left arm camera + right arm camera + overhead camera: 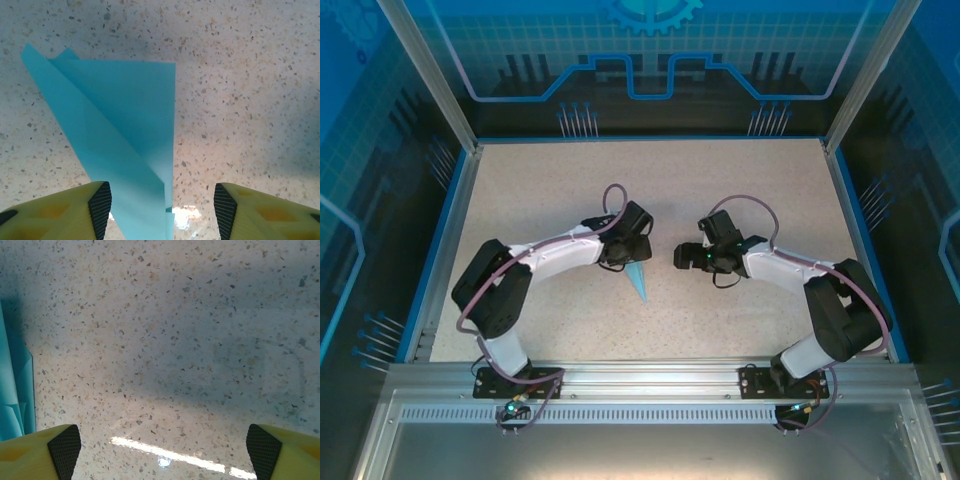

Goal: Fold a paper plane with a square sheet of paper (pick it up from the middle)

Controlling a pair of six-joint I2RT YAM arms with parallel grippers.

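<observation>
Paper plane (638, 279) lies flat on the speckled surface (550, 200), a slim light-blue dart with its tip toward the arm bases. Left gripper (163, 210) sits over its wide end with jaws apart; the paper runs between the yellow fingers (80, 210), unpinched. Right gripper (164, 455) hangs wide open over bare surface just beside the plane's edge (10, 390).

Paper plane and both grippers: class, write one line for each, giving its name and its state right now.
Paper plane, folded into a pointed dart, lying on the table, not clamped.
Left gripper, open, with the plane lying between its fingers.
Right gripper, open wide, holding nothing, over bare table beside the plane.
</observation>
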